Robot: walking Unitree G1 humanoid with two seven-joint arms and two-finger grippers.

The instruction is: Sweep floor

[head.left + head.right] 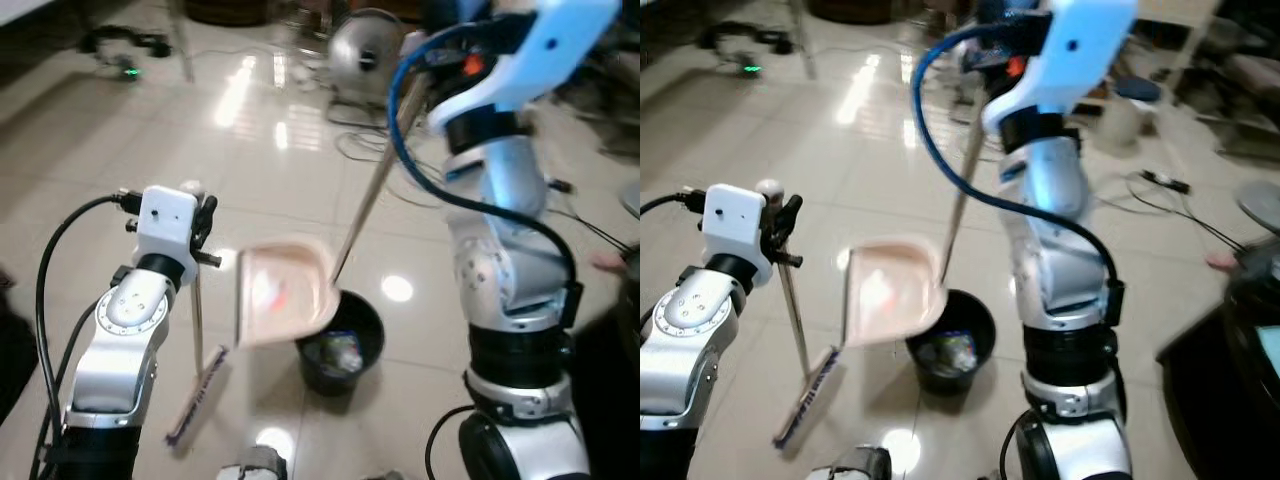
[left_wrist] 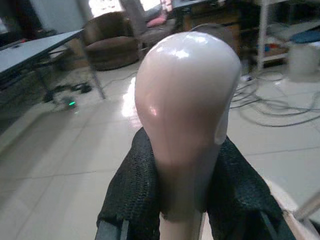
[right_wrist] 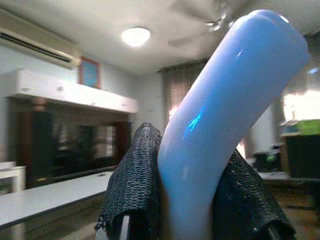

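The right arm rises tall at the 2 o'clock side of the scene, and its right gripper (image 3: pixel 185 210) is pinched on the pale blue top of the dustpan handle (image 3: pixel 225 120). From there the handle's long shaft runs down and toward 7 o'clock to the dustpan (image 1: pixel 285 292), which hangs tipped up with its open face toward the camera, its lower corner just over the rim of the black bin (image 1: pixel 340 345).

That tilt over the bin is what the coming move turns on, as I judge it: the pan's mouth lies at about 10 o'clock from the bin's opening, so sweeping calls for the right arm to move the pan away from the bin and lower it to the floor.

The left gripper (image 2: pixel 182 200) is pressed onto the rounded pink knob of the broom (image 2: pixel 187 95). The broom's thin stick drops almost straight toward 6 o'clock, and its brush head (image 1: pixel 197 395) rests on the shiny tile floor (image 1: pixel 250 150) at 9 o'clock from the bin, near it but apart.
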